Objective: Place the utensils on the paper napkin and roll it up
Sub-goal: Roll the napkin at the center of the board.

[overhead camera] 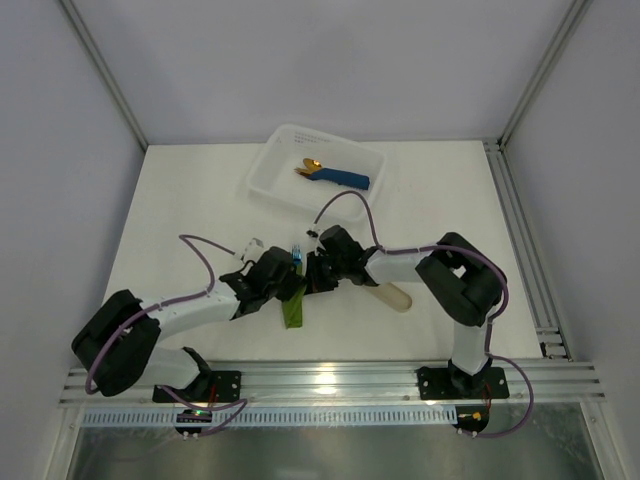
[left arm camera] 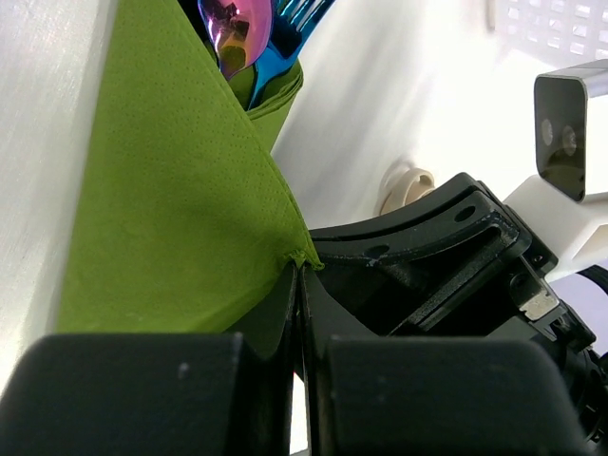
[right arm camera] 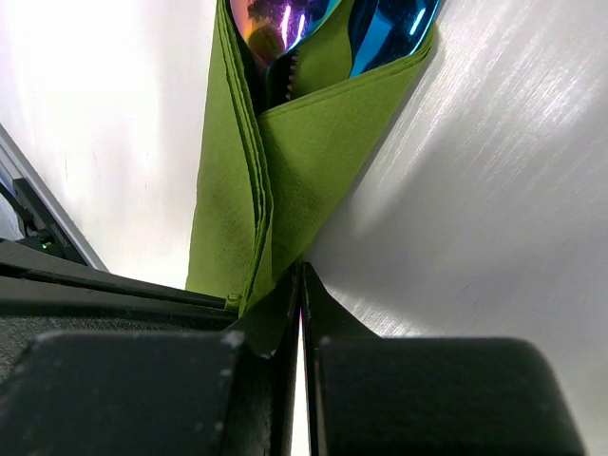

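The olive-green paper napkin (overhead camera: 292,308) lies at the table's middle, folded around the utensils (overhead camera: 297,253), whose iridescent heads stick out of its far end. Both grippers meet over it. In the left wrist view the paper napkin (left arm camera: 171,209) fills the left side, with the utensils (left arm camera: 237,28) at the top. My left gripper (left arm camera: 302,273) is shut, with a puckered napkin corner pinched at its tips. In the right wrist view a flap of the paper napkin (right arm camera: 313,152) wraps the utensils (right arm camera: 275,24) and runs down into the shut tips of my right gripper (right arm camera: 301,274).
A white tray (overhead camera: 268,165) at the back holds a blue rolled napkin with gold cutlery (overhead camera: 340,178). A beige rounded oblong piece (overhead camera: 396,297) lies just right of the right gripper. A metal rail runs along the table's right side (overhead camera: 520,240).
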Motion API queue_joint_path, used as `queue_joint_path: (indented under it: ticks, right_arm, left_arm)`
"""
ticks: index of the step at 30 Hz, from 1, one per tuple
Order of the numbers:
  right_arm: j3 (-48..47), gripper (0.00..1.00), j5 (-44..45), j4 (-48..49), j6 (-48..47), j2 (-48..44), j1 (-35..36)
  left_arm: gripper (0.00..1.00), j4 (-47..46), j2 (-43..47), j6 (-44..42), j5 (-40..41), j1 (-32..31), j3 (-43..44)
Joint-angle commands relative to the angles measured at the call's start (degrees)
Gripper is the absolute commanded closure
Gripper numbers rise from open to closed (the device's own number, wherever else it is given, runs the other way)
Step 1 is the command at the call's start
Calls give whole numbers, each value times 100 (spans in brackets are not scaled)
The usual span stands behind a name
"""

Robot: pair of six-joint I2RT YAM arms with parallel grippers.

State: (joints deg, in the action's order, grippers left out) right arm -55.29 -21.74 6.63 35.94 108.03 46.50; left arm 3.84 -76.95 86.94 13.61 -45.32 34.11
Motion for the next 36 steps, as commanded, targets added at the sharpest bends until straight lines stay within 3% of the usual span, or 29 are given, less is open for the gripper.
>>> queue_joint_path:
  ticks: [1, 20, 26, 32, 36]
  right_arm:
    - [114, 96, -59, 400, 53, -185, 52]
    - [1055, 95, 398, 488, 334, -923, 52]
    - [1318, 87, 574, 409, 343, -1336, 35]
    - [1810, 68, 592, 742, 571, -1889, 35]
    - [1978, 62, 591, 901, 633, -2241, -18]
  left_arm:
    - [100, -348, -101, 122, 54, -73, 210]
    - [100, -603, -382, 122, 46, -117, 219]
    - [100, -577, -400, 96, 37, -117, 245]
    - [100, -586, -391, 52, 2, -117, 281]
    - [100, -568, -374, 43, -33, -117, 307]
